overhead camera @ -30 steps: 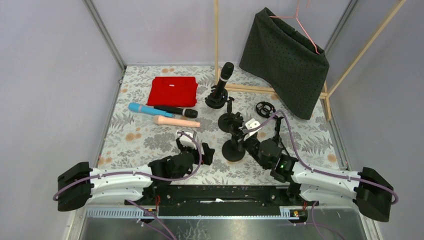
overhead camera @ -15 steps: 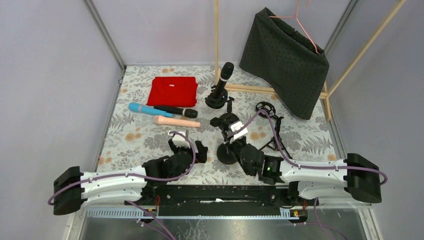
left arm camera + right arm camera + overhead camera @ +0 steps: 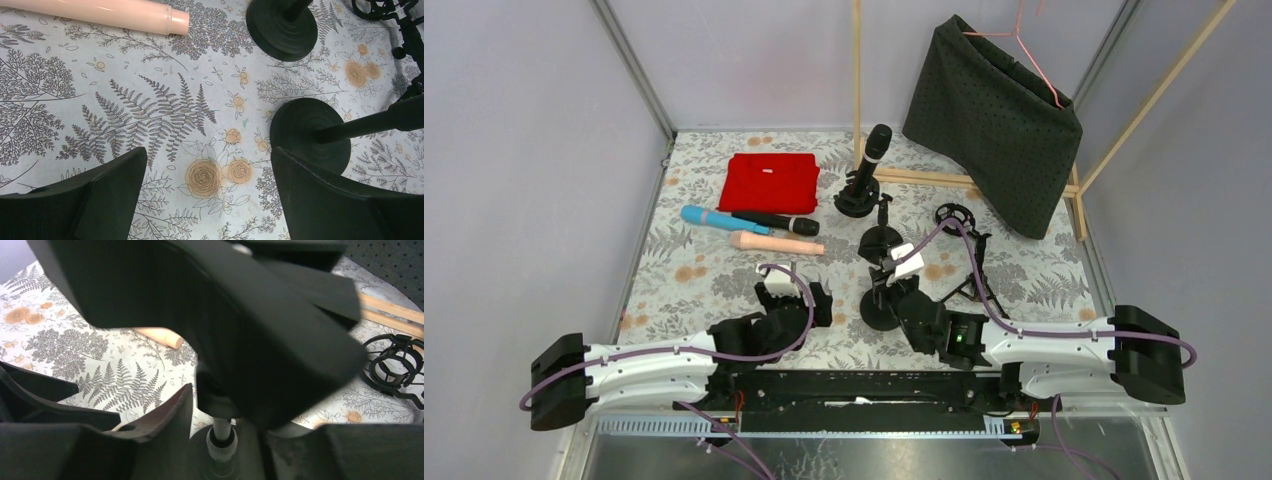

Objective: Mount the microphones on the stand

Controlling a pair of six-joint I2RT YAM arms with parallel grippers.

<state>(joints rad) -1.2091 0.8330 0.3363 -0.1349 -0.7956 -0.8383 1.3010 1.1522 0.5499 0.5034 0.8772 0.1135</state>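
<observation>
Floral-print bench (image 3: 684,290) holds every task item. One black microphone (image 3: 876,145) stands upright in the far stand (image 3: 856,203), upper centre of the top view. The light blue microphone (image 3: 707,216), the second black microphone (image 3: 776,222) and the peach microphone (image 3: 776,243) lie side by side left of centre. None has moved in the last second.

Change: the right arm has swung toward the left of the frame. The right claw (image 3: 905,259) now sits over the post of the near stand (image 3: 879,312), just below the middle stand (image 3: 882,240). In the right wrist view the post stands between the fingers (image 3: 160,415) with bench showing on one side. Whether the claw grips the holder above cannot be told. The left claw (image 3: 792,293) has shifted slightly to the left. It is wide and empty, with the near stand's base just beside one finger.

Assessment: one attachment of four is complete. The right arm is at the near stand, though whether it has hold of it is unclear. The peach microphone is the loose one nearest the left claw.

Clearances: open bench lies lower left, between the peach microphone and the left claw. A red cloth (image 3: 769,182) borders the loose microphones above. A black ring holder (image 3: 954,215), the wooden frame (image 3: 858,70) and the hanging dark cloth (image 3: 994,130) crowd the upper right.
</observation>
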